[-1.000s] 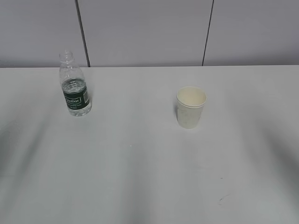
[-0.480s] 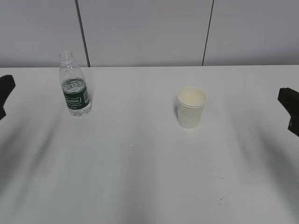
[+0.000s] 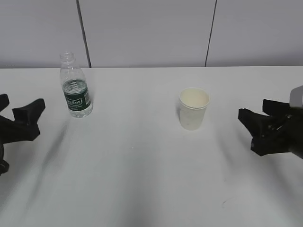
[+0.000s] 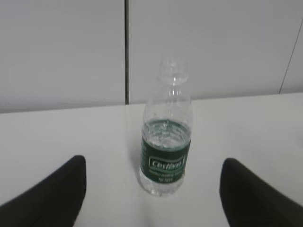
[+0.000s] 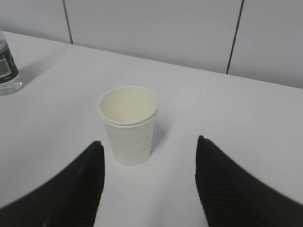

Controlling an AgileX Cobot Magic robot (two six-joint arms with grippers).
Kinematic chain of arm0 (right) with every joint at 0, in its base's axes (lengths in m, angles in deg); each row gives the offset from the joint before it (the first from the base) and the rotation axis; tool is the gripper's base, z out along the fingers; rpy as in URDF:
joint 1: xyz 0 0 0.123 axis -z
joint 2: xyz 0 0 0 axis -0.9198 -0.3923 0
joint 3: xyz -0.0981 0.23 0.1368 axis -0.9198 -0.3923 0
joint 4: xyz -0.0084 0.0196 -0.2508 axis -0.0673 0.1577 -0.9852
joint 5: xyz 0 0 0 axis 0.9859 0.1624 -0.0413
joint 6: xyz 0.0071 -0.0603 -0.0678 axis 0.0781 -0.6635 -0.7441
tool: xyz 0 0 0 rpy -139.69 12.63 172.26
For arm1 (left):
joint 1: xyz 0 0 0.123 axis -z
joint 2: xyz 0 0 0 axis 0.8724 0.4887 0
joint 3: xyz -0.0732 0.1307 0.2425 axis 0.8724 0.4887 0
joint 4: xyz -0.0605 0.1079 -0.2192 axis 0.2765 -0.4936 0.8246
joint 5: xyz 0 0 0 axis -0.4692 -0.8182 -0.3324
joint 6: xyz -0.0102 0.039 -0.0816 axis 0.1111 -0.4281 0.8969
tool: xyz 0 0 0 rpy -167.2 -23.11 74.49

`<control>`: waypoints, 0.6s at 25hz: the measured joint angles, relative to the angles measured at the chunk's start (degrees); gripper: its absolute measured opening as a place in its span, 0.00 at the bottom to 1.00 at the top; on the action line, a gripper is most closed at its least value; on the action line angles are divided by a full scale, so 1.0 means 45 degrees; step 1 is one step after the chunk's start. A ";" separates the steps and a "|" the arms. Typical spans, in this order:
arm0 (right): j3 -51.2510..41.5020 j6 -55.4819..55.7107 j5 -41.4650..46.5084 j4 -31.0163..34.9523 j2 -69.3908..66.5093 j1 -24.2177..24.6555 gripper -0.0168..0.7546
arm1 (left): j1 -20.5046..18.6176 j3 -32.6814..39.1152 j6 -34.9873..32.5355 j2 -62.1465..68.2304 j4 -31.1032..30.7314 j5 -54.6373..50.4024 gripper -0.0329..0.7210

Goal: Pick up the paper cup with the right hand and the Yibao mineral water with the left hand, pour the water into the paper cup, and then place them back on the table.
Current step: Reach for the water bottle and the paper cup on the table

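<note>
Exterior view: the approach step is in hand. The bottle (image 3: pixel 75 87) stands well left of the cup (image 3: pixel 193 108); both grippers, left (image 3: pixel 21 113) and right (image 3: pixel 255 113), are spread wide and empty. Next, each must advance until its fingers straddle its target.

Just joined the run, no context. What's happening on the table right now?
Nothing is picked up yet. The left gripper is open, its fingers lined up on the Yibao mineral water, which stands upright and uncapped on the table. The right gripper is open and faces the paper cup, which stands upright and looks empty. Neither gripper touches its target.
</note>
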 joint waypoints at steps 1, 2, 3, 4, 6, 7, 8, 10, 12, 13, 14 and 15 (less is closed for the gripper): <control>0.0000 0.0009 -0.0496 -0.0090 -0.0567 0.0000 0.64 | 0.0000 0.0000 0.0010 0.0380 -0.0058 0.0048 0.75; 0.0000 0.0032 -0.1193 -0.0152 -0.1047 0.0000 0.64 | 0.0000 0.0000 0.0010 0.0709 -0.0138 0.0062 0.75; 0.0000 0.0032 -0.1965 -0.0175 -0.1639 0.0000 0.64 | 0.0000 -0.0004 -0.0004 0.0934 -0.0226 0.0062 0.75; 0.0000 0.0032 -0.2765 -0.0207 -0.2241 0.0000 0.64 | 0.0000 -0.0004 -0.0069 0.1151 -0.0329 0.0062 0.75; 0.0053 0.0032 -0.3811 -0.0207 -0.3332 0.0000 0.64 | 0.0000 -0.0004 -0.0238 0.1395 -0.0465 0.0075 0.75; 0.0113 0.0032 -0.4012 -0.0207 -0.3891 0.0000 0.64 | 0.0000 -0.0004 -0.0272 0.1446 -0.0521 0.0088 0.75; 0.0202 0.0032 -0.4105 -0.0207 -0.4386 0.0000 0.64 | 0.0000 -0.0014 -0.0311 0.1477 -0.0549 0.0121 0.75; 0.0369 0.0032 -0.4149 -0.0207 -0.5020 0.0000 0.64 | 0.0000 -0.0014 -0.0339 0.1491 -0.0552 0.0164 0.75; 0.0594 0.0032 -0.4178 -0.0207 -0.5479 0.0000 0.64 | 0.0000 -0.0014 -0.0349 0.1491 -0.0552 0.0164 0.75; 0.0690 0.0032 -0.4178 -0.0207 -0.5582 0.0000 0.64 | 0.0000 -0.0014 -0.0364 0.1491 -0.0563 0.0164 0.75; 0.0839 0.0032 -0.4178 -0.0207 -0.5659 0.0000 0.64 | 0.0000 -0.0014 -0.0364 0.1491 -0.0580 0.0164 0.75; 0.0899 0.0032 -0.4204 -0.0207 -0.5679 0.0000 0.64 | 0.0000 -0.0014 -0.0364 0.1491 -0.0605 0.0164 0.75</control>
